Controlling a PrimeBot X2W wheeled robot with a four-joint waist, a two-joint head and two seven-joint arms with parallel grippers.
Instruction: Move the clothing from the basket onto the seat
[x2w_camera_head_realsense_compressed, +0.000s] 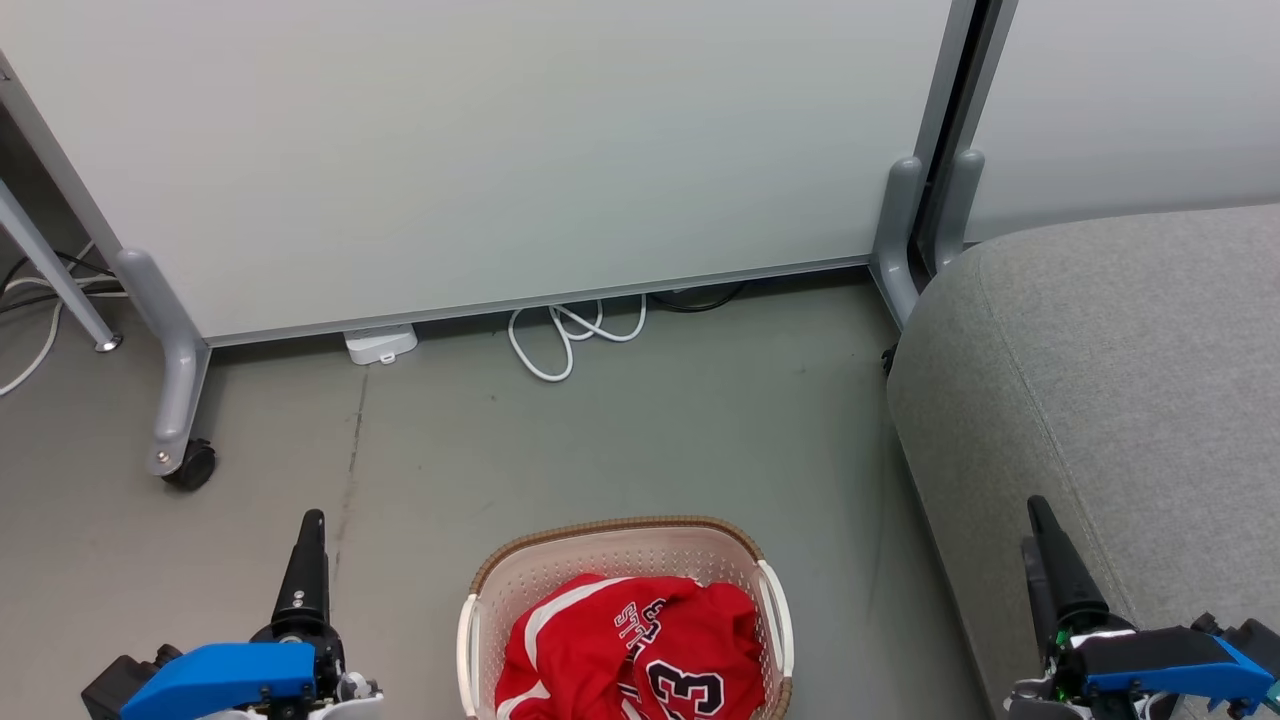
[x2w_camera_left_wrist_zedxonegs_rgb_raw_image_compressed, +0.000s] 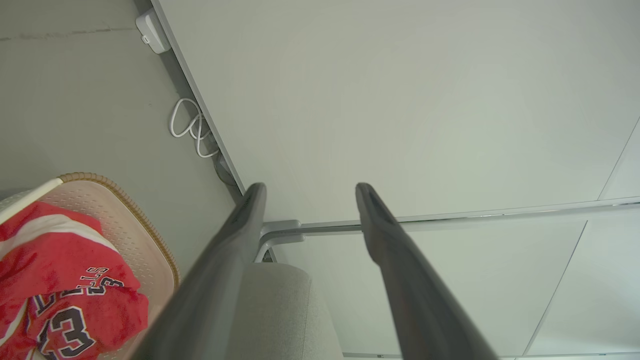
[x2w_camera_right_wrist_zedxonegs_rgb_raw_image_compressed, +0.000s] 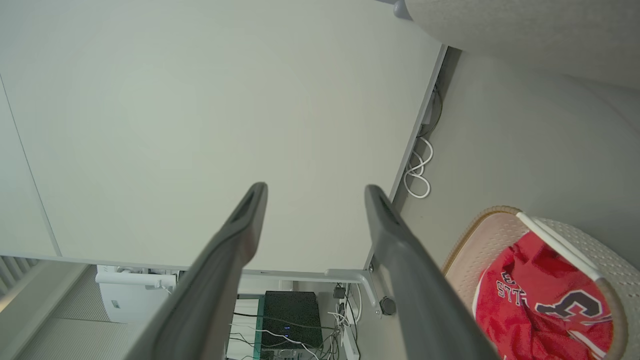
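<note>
The red clothing (x2w_camera_head_realsense_compressed: 640, 650) with white trim and the number 23 lies bunched inside the cream basket (x2w_camera_head_realsense_compressed: 500, 590) on the floor at the bottom centre. The clothing (x2w_camera_left_wrist_zedxonegs_rgb_raw_image_compressed: 60, 290) and basket rim (x2w_camera_left_wrist_zedxonegs_rgb_raw_image_compressed: 150, 235) sit at the left wrist view's lower left; the right wrist view has the clothing (x2w_camera_right_wrist_zedxonegs_rgb_raw_image_compressed: 540, 305) and basket (x2w_camera_right_wrist_zedxonegs_rgb_raw_image_compressed: 480, 240) at its lower right. The grey seat (x2w_camera_head_realsense_compressed: 1120, 370) fills the right side, a short gap from the basket. My left gripper (x2w_camera_head_realsense_compressed: 312, 520) stands open left of the basket, empty (x2w_camera_left_wrist_zedxonegs_rgb_raw_image_compressed: 307, 187). My right gripper (x2w_camera_head_realsense_compressed: 1037, 505) is open over the seat's front edge, empty (x2w_camera_right_wrist_zedxonegs_rgb_raw_image_compressed: 315, 187).
A pale partition wall (x2w_camera_head_realsense_compressed: 500, 150) on grey wheeled feet (x2w_camera_head_realsense_compressed: 180, 450) closes off the far side. White cable loops (x2w_camera_head_realsense_compressed: 570, 335) and a white power adapter (x2w_camera_head_realsense_compressed: 380, 343) lie at its base. Bare grey floor (x2w_camera_head_realsense_compressed: 650, 430) spreads between the wall and the basket.
</note>
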